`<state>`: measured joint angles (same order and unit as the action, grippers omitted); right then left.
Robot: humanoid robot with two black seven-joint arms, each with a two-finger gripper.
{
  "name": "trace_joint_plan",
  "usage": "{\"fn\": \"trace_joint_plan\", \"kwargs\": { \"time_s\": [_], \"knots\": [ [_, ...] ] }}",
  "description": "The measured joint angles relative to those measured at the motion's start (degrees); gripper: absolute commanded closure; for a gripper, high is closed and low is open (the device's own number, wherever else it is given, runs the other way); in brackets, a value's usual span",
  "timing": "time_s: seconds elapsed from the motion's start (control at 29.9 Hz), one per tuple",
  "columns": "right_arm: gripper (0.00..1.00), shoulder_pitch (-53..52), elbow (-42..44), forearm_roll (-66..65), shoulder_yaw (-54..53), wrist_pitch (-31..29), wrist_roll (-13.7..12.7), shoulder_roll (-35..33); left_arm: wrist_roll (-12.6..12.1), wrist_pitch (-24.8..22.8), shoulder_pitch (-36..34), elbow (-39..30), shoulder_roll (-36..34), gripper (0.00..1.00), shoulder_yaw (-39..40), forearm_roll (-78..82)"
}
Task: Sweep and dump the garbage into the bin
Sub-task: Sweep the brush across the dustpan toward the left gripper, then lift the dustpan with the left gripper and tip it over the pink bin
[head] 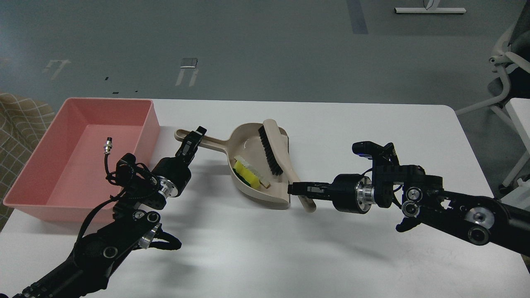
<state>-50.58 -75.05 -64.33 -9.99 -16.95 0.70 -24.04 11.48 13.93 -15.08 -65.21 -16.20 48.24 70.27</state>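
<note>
The beige dustpan (248, 165) lies mid-table, mouth to the right. Inside it lie the yellow sponge with its green side (245, 175) and the white bread slice (253, 168). The beige brush with black bristles (271, 151) rests over the pan's mouth, bristles facing the garbage. My right gripper (297, 190) is shut on the brush's handle. My left gripper (194, 138) is shut on the dustpan's long handle (209, 142). The pink bin (83, 153) sits at the table's left and holds no garbage.
The white table (290, 248) has a rounded far right corner. A chair (507, 78) and a second white surface (521, 120) stand off the right side. A checked cloth (20, 120) lies left of the bin.
</note>
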Motion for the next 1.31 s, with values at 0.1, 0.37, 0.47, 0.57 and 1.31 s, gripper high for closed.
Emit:
{"fn": "trace_joint_plan", "kwargs": {
  "time_s": [0.1,0.37,0.47,0.57,1.31],
  "knots": [
    [1.00,-1.8,0.0,1.6,0.0,0.0,0.0,-1.3,0.0,0.0,0.3,0.0,0.3,1.00,0.2,-0.9],
    [1.00,-5.1,-2.1,3.0,-0.6,-0.3,-0.2,-10.7,0.1,-0.1,0.1,0.0,1.1,1.00,0.5,-14.0],
    [1.00,-4.8,-5.8,3.1,-0.8,-0.3,-0.2,-18.0,1.0,-0.3,0.0,0.0,0.6,1.00,1.0,-17.9],
    [1.00,-3.1,-9.7,3.1,-0.7,-0.5,-0.2,-25.2,1.3,-0.4,-0.1,-0.7,-0.4,1.00,1.8,-20.7],
    [1.00,5.5,-16.5,2.9,-3.2,0.4,0.0,-32.8,3.2,-17.5,2.0,0.0,-40.1,1.00,16.3,-40.8]
  ]
}}
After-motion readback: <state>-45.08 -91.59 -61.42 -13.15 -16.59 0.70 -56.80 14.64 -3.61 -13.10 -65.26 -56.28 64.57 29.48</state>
